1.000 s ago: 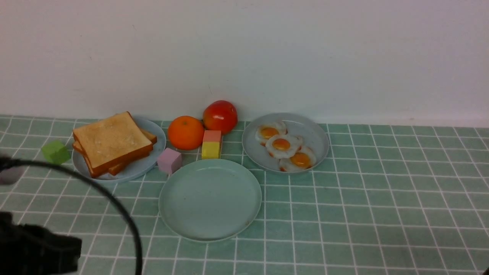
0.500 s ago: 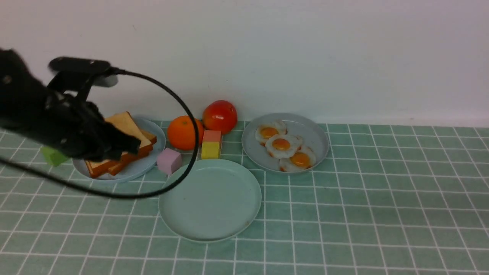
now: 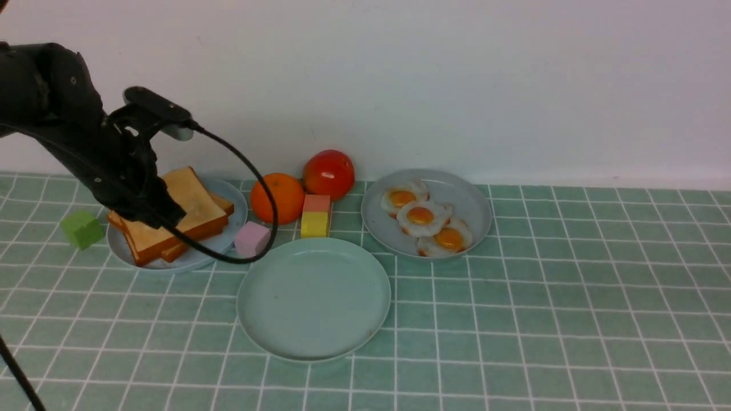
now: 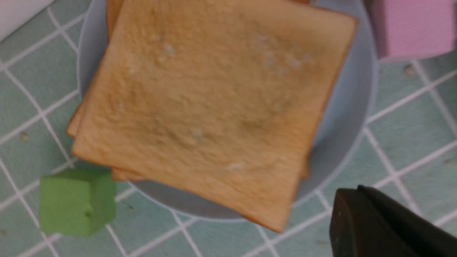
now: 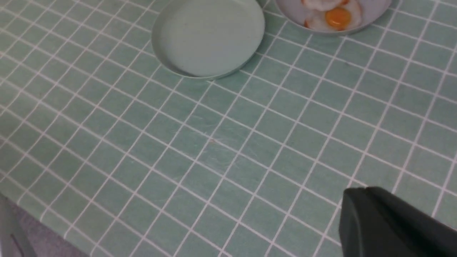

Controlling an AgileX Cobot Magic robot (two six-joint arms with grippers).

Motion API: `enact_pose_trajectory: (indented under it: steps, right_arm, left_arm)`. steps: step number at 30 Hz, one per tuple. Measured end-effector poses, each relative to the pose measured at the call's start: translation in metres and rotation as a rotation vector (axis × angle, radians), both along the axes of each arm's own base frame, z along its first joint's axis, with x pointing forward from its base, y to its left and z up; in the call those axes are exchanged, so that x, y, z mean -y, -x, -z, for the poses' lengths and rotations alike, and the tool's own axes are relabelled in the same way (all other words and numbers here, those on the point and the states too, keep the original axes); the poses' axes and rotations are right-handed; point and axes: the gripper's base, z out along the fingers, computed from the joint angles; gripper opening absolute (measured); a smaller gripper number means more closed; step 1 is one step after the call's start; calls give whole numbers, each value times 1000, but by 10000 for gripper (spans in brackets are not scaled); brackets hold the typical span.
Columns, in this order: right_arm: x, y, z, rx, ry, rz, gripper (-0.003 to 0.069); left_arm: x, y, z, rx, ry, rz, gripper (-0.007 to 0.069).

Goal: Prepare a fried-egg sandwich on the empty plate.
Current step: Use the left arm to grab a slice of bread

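Surface: green tiled tabletop [image 3: 514, 319] with white grid lines, plain white wall behind
Plate: mint green plate [image 3: 314, 297] sits front and centre, bare, just in front of the pink block [image 3: 252, 240]
Toast: toast stack [image 3: 197, 208] on the pale blue plate [image 3: 235, 201], back left
Eggs: three fried eggs [image 3: 421, 216] on the grey plate [image 3: 474, 200], back right
Left arm: left gripper [image 3: 163, 214] hangs right over the toast, jaws clenched, nothing in them
Right arm: right gripper [image 5: 378, 221] only shows as a dark bit over bare tiles, honestly can't tell how its jaws stand
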Motion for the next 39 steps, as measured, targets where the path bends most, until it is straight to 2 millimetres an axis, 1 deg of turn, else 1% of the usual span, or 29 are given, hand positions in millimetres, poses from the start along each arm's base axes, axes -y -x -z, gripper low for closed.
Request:
enact_pose_trajectory:
  steps: [2, 3, 4, 5, 7, 8, 9, 10, 13, 14, 15, 17, 20, 25, 26, 27, 28, 30, 31, 32, 33, 35, 37, 38, 39]
  right_arm:
    - [-1, 0, -1, 10, 1, -9, 11]
    - [-1, 0, -1, 14, 4, -13, 11]
    - [-1, 0, -1, 20, 5, -16, 11]
    - [-1, 0, -1, 20, 5, -16, 11]
    - [-1, 0, -1, 26, 7, -17, 11]
    - [-1, 0, -2, 29, 8, -17, 11]
    - [-1, 0, -2, 29, 7, -17, 11]
    - [-1, 0, -2, 32, 7, -16, 11]
    - [-1, -1, -2, 37, 2, -15, 13]
    - [-1, -1, -2, 38, 1, -15, 13]
    - [-1, -1, -2, 38, 1, -15, 13]
    - [-1, -1, -3, 42, -4, -14, 14]
    - [-1, -1, -3, 43, -5, -13, 15]
    - [-2, -1, -3, 42, -16, -17, 18]
    - [-2, -1, -3, 42, -16, -17, 18]
    - [-2, -1, -4, 41, -22, -19, 19]
    - [-3, -1, -4, 41, -22, -20, 20]
    - [-3, -1, -4, 42, -22, -21, 22]
    - [-3, -1, -4, 42, -22, -21, 22]
    - [-3, -1, -4, 42, -23, -22, 22]
    - [-3, -1, -4, 42, -22, -22, 22]
    - [-3, -1, -4, 42, -22, -22, 25]
    - [-3, -1, -4, 47, -16, -28, 27]
    - [-3, -1, -4, 49, -13, -31, 27]
    - [-3, -1, -4, 50, -12, -32, 28]
  left_arm:
    - [-1, -5, 6, 0, -18, 35, 50]
    - [-1, -7, 8, 3, -29, 58, 86]
    - [-1, -10, 10, 18, -42, 88, 139]
    - [-1, -10, 10, 17, -42, 88, 148]
    - [0, -15, 15, 47, -64, 135, 292]
    - [0, -17, 17, 58, -70, 146, 342]
    - [0, -17, 18, 60, -71, 148, 342]
    - [0, -20, 22, 70, -79, 160, 417]
    - [0, -25, 33, 76, -89, 172, 484]
    - [0, -27, 38, 75, -91, 175, 493]
    - [0, -27, 39, 72, -91, 175, 494]
    - [0, -32, 52, 70, -102, 179, 493]
    - [-1, -35, 55, 78, -111, 181, 460]
    - [-1, -36, 56, 78, -112, 182, 302]
    - [-1, -36, 56, 76, -112, 182, 284]
    - [0, -35, 55, 70, -110, 184, 225]
    - [0, -35, 54, 65, -110, 185, 187]
    - [0, -33, 52, 62, -107, 186, 150]
    - [0, -33, 52, 60, -106, 186, 148]
    - [0, -31, 47, 60, -103, 185, 129]
    - [1, -31, 47, 58, -101, 185, 129]
    - [1, -27, 34, 72, -92, 181, 125]
    - [4, -21, 15, 97, -66, 168, 113]
    - [8, -16, 1, 116, -50, 160, 103]
    - [9, -14, -2, 115, -46, 161, 101]
